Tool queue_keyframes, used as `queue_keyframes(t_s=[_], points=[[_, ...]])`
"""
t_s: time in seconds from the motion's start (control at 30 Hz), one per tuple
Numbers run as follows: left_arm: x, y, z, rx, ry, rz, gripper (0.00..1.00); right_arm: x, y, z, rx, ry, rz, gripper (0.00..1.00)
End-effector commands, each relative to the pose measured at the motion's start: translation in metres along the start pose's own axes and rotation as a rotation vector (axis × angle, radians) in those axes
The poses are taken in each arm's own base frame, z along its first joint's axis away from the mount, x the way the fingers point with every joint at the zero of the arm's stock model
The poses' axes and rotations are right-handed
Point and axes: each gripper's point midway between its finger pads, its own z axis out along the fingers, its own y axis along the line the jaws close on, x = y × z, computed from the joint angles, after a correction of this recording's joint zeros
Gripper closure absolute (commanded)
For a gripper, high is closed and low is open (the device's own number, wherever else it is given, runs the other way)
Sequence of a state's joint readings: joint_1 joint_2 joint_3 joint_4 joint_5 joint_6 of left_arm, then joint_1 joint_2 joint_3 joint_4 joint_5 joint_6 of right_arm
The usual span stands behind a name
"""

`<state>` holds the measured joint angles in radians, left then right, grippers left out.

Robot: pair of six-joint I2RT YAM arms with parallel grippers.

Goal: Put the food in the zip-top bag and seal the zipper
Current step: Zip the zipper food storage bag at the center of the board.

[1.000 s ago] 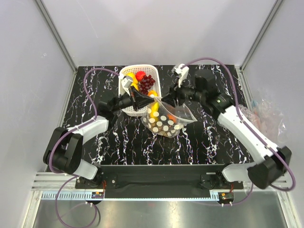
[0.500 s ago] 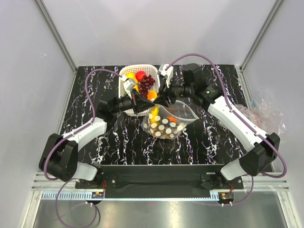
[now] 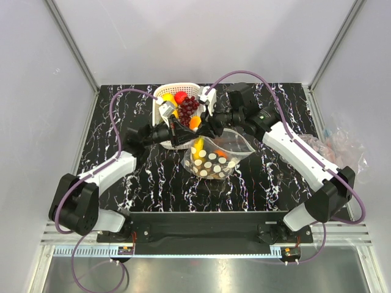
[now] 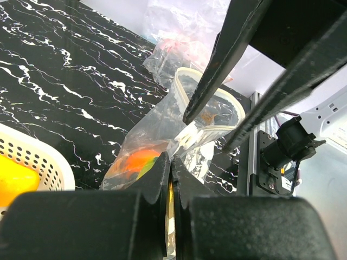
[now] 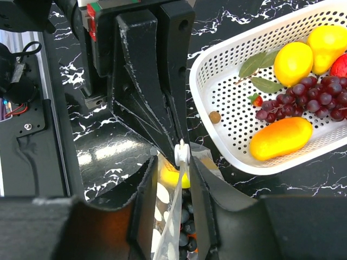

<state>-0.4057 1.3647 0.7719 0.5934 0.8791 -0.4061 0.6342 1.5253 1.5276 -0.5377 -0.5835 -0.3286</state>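
Left gripper (image 4: 169,165) is pinched tight on the top edge of the zip-top bag (image 3: 215,160), its two black fingers pressed together with only the clear film between them. Just to its left sits the white basket (image 5: 227,116), holding a lemon, a yellow pear, a bunch of purple grapes (image 5: 317,98), a round red fruit (image 5: 341,65) at the far end and an oblong orange-yellow fruit (image 5: 280,138) nearest the bag. The bag lies on the black marbled table (image 3: 275,177) just beside the basket's near end, mouth raised toward the grippers; a yellow piece (image 3: 198,145) and an orange piece (image 3: 219,154) show through its spotted film. Farther right, the right gripper (image 5: 173,168) straddles the same top edge — its fingers narrowly parted, one on each side of the film, not visibly pressing it — with the white zipper slider (image 5: 181,153) just past its fingertips, up against the tips of the left one.
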Motion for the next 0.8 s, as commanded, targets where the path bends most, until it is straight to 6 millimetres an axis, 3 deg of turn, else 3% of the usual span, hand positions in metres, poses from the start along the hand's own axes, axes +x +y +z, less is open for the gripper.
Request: queue_keyframes(t_s=[0.0,0.2,0.37,0.43,0.63,0.77], points=[[-0.031,-0.019,-0.001,0.046,-0.061,0.112,0.96,-0.014,-0.002,0.000,0.015,-0.025,-0.036,0.64],[-0.032,-0.022,-0.002,0.052,-0.063,0.118,0.96,-0.013,-0.002,0.003,0.011,-0.028,-0.032,0.66],[-0.032,-0.025,-0.003,0.063,-0.060,0.118,0.96,-0.016,-0.001,0.005,0.008,-0.033,-0.033,0.75],[-0.032,-0.027,-0.003,0.066,-0.061,0.119,0.96,-0.017,-0.001,0.005,0.009,-0.031,-0.032,0.84],[-0.032,-0.030,-0.003,0.072,-0.062,0.122,0.95,-0.030,0.003,-0.001,0.006,-0.049,-0.029,1.00],[-0.032,-0.031,-0.004,0.077,-0.056,0.119,0.72,-0.032,0.002,-0.003,0.017,-0.025,-0.008,1.00]])
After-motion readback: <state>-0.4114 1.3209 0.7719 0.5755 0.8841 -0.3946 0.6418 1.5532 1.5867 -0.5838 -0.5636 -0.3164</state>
